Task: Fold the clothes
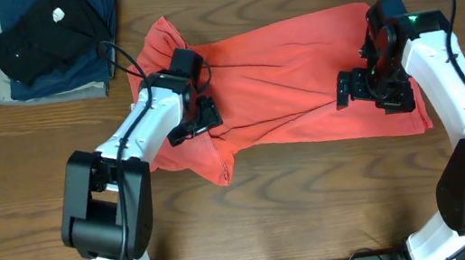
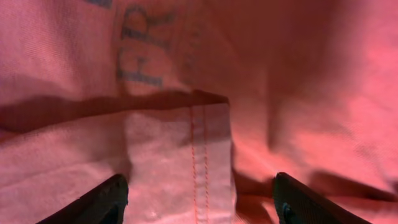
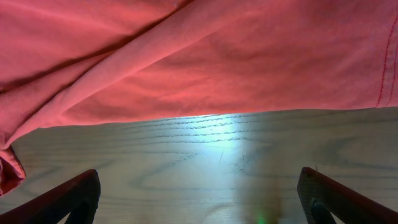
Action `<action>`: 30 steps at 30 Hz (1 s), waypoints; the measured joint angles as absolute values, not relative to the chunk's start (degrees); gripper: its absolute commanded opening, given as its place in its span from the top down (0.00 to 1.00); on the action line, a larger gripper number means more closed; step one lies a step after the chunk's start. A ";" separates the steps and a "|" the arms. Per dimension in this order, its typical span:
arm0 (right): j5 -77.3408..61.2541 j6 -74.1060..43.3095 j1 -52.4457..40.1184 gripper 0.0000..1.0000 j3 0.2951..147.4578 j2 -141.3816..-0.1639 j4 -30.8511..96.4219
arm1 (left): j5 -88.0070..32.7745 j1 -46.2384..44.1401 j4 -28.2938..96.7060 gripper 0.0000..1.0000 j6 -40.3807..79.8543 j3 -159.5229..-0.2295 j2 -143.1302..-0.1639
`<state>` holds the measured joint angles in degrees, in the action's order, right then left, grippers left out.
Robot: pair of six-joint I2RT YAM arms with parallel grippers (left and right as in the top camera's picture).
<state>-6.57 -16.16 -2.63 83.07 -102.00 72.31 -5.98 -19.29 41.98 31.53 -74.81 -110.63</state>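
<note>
The orange-red T-shirt [image 1: 298,75] lies crumpled across the middle of the wooden table, front side down, with a fold hanging toward the front left. My left gripper [image 1: 197,123] is open over the shirt's left part. In the left wrist view its fingers [image 2: 199,190] straddle a stitched hem flap [image 2: 199,155], and dark lettering [image 2: 142,56] shows faintly through the cloth. My right gripper [image 1: 371,92] is open over the shirt's right part. In the right wrist view its fingers [image 3: 205,193] frame bare wood, with the shirt's edge [image 3: 205,68] just beyond them.
A stack of folded black, navy and khaki garments [image 1: 48,46] sits at the back left corner. The wooden table [image 1: 315,200] shows in front of the shirt and to both sides.
</note>
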 measured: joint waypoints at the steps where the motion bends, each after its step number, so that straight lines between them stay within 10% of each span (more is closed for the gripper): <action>1: -6.57 -16.16 -2.63 0.01 83.07 -102.00 72.31 | -5.78 -19.29 41.95 0.25 31.55 -74.81 -110.91; 30: -6.57 -16.19 -2.63 0.01 83.07 -102.00 72.12 | -4.08 -19.29 41.32 0.94 31.33 -74.78 -112.12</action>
